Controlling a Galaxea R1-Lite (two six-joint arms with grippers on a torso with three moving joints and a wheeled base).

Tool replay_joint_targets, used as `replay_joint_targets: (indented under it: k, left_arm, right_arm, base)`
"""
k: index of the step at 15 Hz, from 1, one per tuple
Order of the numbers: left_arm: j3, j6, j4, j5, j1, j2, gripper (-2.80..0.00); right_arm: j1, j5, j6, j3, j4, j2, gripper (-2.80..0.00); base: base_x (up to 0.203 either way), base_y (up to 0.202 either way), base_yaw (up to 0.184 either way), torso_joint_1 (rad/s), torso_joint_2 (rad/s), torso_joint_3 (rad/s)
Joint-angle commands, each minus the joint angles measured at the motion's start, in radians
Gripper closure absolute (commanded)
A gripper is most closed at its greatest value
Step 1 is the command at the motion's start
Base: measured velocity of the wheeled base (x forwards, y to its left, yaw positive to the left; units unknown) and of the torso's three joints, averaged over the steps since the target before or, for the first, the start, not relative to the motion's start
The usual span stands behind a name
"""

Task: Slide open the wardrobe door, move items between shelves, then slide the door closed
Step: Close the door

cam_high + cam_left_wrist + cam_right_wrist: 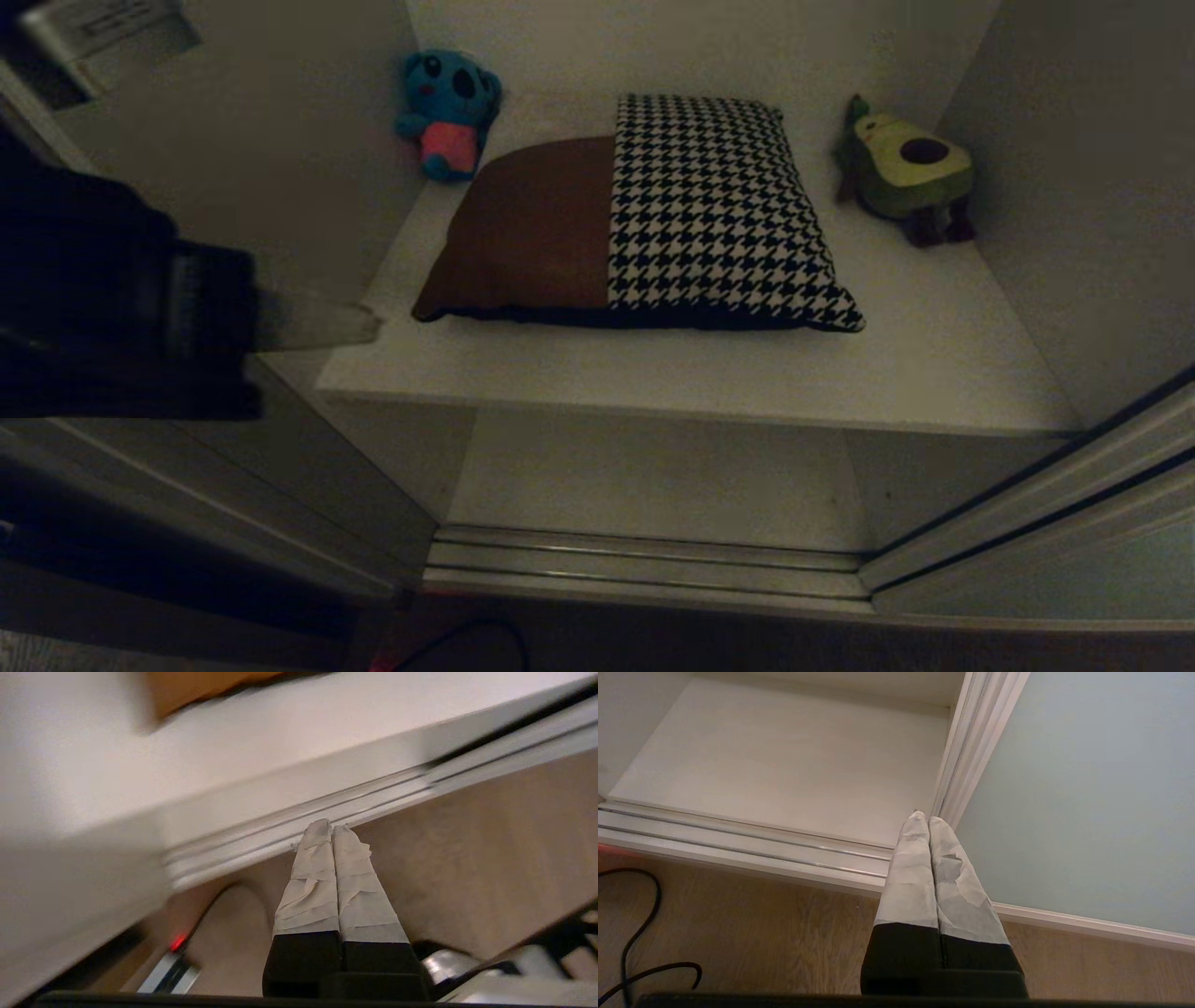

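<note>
We judged the main risk to be the left claw [359,324], fingers pressed together and holding nothing, striking the shelf [934,373] edge or dragging the cushion [644,219] off it. The right claw [928,819], likewise closed and empty, hung by the sliding wardrobe door [1087,802]. The cushion lay flat mid-shelf, brown block toward 9 o'clock, houndstooth toward 3 o'clock.

Houndstooth-and-brown cushion [644,219] lies flat on the upper shelf [709,373]; the pale grey-green sliding door [1087,802] stands open at right.
</note>
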Motion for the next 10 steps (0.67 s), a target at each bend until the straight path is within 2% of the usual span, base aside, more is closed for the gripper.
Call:
replay_joint_targets:
  k: [1,3,6,8,10]
  left_arm:
    - [0.058,0.045,0.044,-0.043,0.187,-0.163,0.0]
    - [0.132,0.099,0.064,-0.095,0.343,-0.304,0.0]
    - [0.262,0.127,0.069,-0.137,0.523,-0.551,0.0]
    - [0.369,0.132,0.066,-0.141,0.579,-0.737,0.0]
    - [0.545,0.135,0.056,-0.133,0.605,-0.903,0.0]
  right_arm:
    - [0.0,0.0,-0.001,0.003,0.0,0.001,0.0]
    - [0.0,0.0,-0.001,0.003,0.0,0.001,0.0]
    - [0.0,0.0,-0.001,0.003,0.0,0.001,0.0]
    - [0.0,0.0,-0.001,0.003,0.0,0.0,0.0]
    - [0.0,0.0,-0.001,0.003,0.0,0.001,0.0]
  base:
    - [0.0,0.0,0.0,0.0,0.0,0.0]
    - [0.0,0.0,0.0,0.0,0.0,0.0]
    - [0.0,0.0,0.0,0.0,0.0,0.0]
    - [0.0,0.0,0.0,0.0,0.0,0.0]
    - [0.0,0.0,0.0,0.0,0.0,0.0]
